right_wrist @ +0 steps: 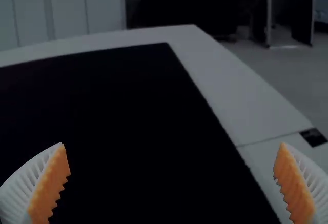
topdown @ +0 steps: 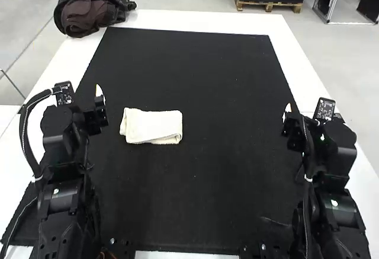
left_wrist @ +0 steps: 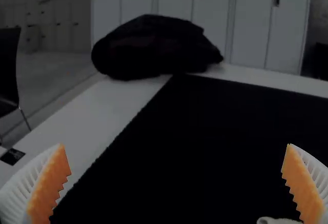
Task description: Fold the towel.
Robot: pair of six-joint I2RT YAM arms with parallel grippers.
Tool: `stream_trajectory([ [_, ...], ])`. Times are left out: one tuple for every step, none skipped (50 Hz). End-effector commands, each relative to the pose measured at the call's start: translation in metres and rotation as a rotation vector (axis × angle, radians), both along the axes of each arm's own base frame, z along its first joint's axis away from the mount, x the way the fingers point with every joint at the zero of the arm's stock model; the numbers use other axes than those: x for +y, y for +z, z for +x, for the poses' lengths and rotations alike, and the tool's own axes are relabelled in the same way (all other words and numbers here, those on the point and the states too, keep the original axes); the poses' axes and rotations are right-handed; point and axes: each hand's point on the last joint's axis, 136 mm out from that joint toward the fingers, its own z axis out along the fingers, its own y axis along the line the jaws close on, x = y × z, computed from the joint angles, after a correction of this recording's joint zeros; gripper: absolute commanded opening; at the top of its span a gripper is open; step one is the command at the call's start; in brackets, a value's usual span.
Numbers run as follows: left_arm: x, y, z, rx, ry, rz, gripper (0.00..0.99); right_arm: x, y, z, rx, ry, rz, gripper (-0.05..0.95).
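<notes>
**Towel (topdown: 151, 127) lies just inward of left pincer (left_wrist: 176, 146), long axis crosswise**

Item found flat on the black mat (topdown: 207, 182) covering much of the worktop (topdown: 201, 21), free of both pincers. It is near the left pincer, on that pincer's inner side, and well apart from the right pincer (right_wrist: 172, 145). The long axis runs roughly along the line from one pincer toward the other, so one short end faces the left pincer and the opposite short end faces the right.

Condition: already folded into a compact rectangle, with a layered edge crossing its upper face at a slant.

Both pincers are released, their ribbed fingers spread wide with nothing between them.

Assessment: folding appears largely complete; whether another fold is due cannot be determined. Should one be needed, the left arm is better placed and would have to go inward and down to the towel. A shallow pinch could separate the layers.
</notes>
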Motion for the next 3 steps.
stream_trajectory([
  [0.001, -0.0021, -0.0004, 0.005, 0.008, 0.001, 0.967, 0.0009, 0.0001, 0.0001, -0.009, 0.003, 0.017, 0.92],
  [0.0016, -0.0032, -0.0006, 0.009, 0.011, -0.001, 0.967, 0.0009, 0.0005, 0.0001, -0.009, 0.004, 0.016, 0.92],
  [0.0019, -0.0039, -0.0007, 0.012, 0.012, -0.002, 0.967, 0.0012, 0.0001, 0.0001, -0.009, 0.005, 0.017, 0.92],
])
